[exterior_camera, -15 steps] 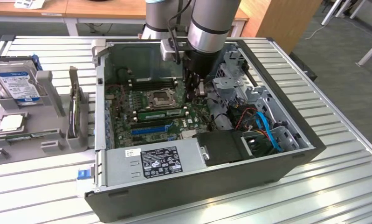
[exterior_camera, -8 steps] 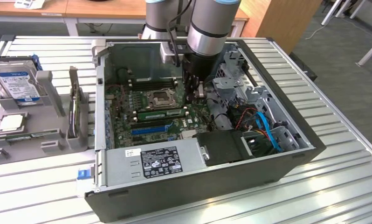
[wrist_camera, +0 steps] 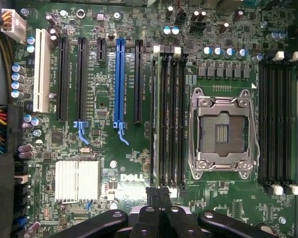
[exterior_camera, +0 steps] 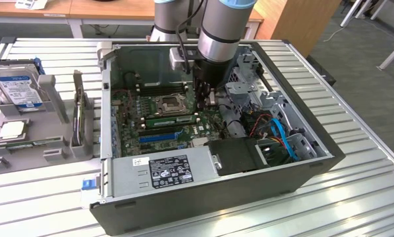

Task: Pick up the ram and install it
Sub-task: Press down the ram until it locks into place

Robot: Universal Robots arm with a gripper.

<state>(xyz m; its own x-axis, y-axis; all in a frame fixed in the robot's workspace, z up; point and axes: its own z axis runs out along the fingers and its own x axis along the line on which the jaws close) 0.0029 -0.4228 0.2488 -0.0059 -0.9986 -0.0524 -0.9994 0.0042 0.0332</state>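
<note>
The claw hangs inside the open computer case, low over the motherboard, and its fingers are clenched together. In the wrist view the black fingertips meet with nothing between them, just over the end of the bank of black memory slots that lies beside the empty processor socket.

The ram sits in the board just beside the claw, on the exterior view's left of it: a long green stick standing on edge in the slot bank next to the socket. In the wrist view it seems to be the green strip in the outermost slot of that bank, though seen edge-on that is hard to confirm. The claw is not gripping it.

Beyond the ram from the claw lie the blue expansion slot and the black slots alongside it. A second bank of memory slots lies on the far side of the socket. The grey power supply fills the near edge of the case. Well away from the claw, outside the case on the slatted table, a rack holds a hard drive.
</note>
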